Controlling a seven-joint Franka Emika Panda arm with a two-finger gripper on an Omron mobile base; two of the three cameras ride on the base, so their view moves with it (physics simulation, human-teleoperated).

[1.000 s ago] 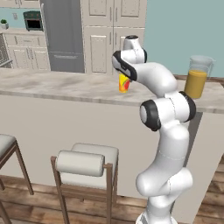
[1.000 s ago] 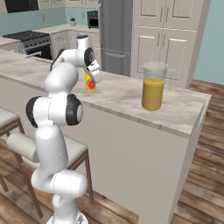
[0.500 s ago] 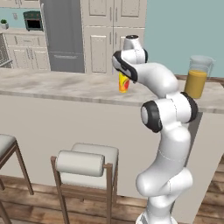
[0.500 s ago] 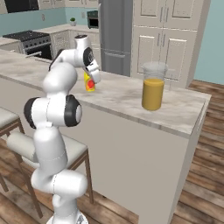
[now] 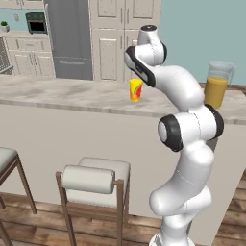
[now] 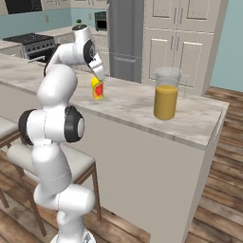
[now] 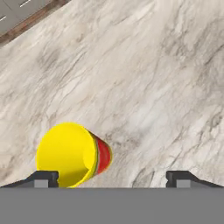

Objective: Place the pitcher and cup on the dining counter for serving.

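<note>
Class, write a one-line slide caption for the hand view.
Open end effector above the upright yellow cup on the marble counter.

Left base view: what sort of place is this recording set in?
A rendered home kitchen, it seems: a steel fridge set among cream cabinets, a countertop oven, and stools drawn up to a marble dining counter bearing a cup and a pitcher of orange liquid.

The dining counter (image 6: pixel 128 102) is carrying two things. The cup (image 6: pixel 97 88) is standing at the pitcher's (image 6: pixel 166 94) nine o'clock, well apart.
</note>
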